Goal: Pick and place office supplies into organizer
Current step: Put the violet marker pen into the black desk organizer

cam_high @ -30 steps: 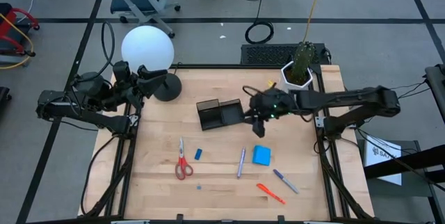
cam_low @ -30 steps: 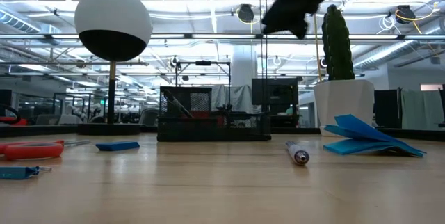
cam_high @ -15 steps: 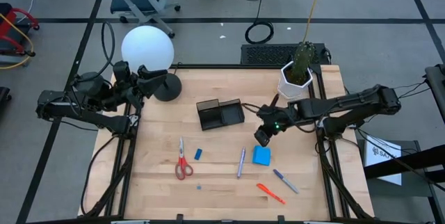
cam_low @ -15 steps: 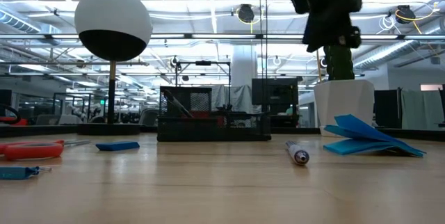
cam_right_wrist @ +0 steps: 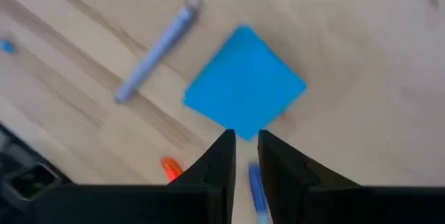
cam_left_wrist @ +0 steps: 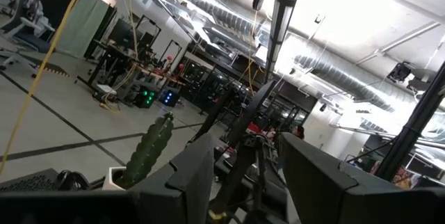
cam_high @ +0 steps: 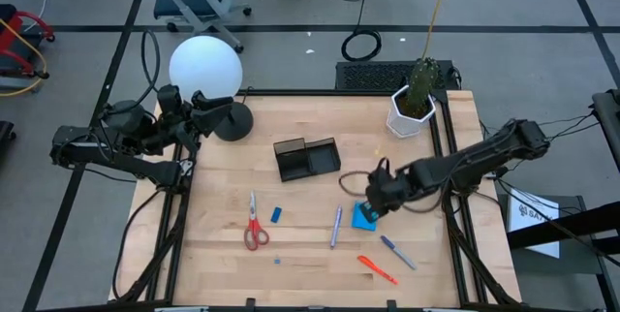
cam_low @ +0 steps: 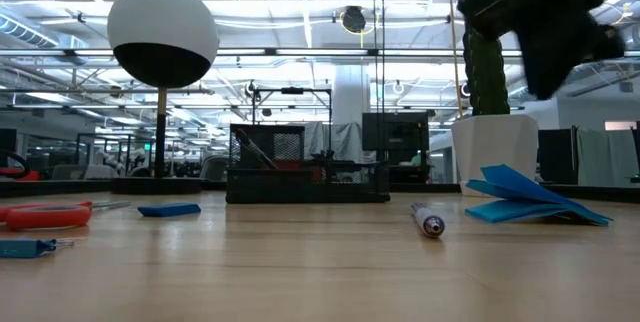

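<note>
A: Right gripper [cam_high: 373, 199] is over the blue square notepad [cam_high: 364, 216], towards the table's [cam_high: 310, 273] right side. What does the wrist camera give us?

B: Looking straight down on that notepad [cam_right_wrist: 244, 91], jaws nearly pressed together with just a narrow slit, nothing between them. A grey-purple pen [cam_right_wrist: 157, 49] lies beside the pad, an orange tip [cam_right_wrist: 168, 166] pokes out by one finger.

A: From above you get the whole spread: organizer [cam_high: 306, 159] near the table's middle, towards the far edge, red-handled scissors [cam_high: 254, 227] and a small blue eraser [cam_high: 276, 214] on the left half, orange marker [cam_high: 377, 269] and a purple pen [cam_high: 398, 252] near the front edge.

B: The low camera adds height. The gripper [cam_low: 548, 32] hangs well clear of the wood, above the notepad [cam_low: 528, 200], whose sheets lift and curl. The organizer is empty.

A: Left gripper [cam_high: 208, 110]?

B: Parked off the table's far left corner by the white globe lamp [cam_high: 205, 67]. Its own camera shows the jaws spread, empty, pointed at the cactus [cam_left_wrist: 148, 147].
</note>
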### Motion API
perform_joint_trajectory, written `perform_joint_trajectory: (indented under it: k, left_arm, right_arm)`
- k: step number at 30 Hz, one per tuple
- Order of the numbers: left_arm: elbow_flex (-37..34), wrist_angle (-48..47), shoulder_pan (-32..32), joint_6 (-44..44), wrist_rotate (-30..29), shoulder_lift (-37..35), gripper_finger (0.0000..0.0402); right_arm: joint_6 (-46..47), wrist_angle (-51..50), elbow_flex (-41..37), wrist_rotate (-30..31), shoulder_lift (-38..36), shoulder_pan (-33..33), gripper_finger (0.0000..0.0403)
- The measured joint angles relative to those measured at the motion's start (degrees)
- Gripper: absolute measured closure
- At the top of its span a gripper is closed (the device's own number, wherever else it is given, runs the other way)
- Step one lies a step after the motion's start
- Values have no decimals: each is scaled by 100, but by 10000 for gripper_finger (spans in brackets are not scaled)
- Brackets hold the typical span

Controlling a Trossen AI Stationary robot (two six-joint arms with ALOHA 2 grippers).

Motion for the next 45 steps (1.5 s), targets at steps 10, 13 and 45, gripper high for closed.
perform_joint_trajectory:
  k: [10,13,45]
  left_arm:
    - [0,0,1,2,-2,-1,231]
    - [0,1,2,2,-2,-2,231]
    - [2,2,1,2,-1,-2,231]
  right_arm:
    - [960,-1477,1280,720,630,1013,333]
    - [1258,-1447,1421,717,717,1244,319]
    - [1714,736,-304,-42,978,2579,227]
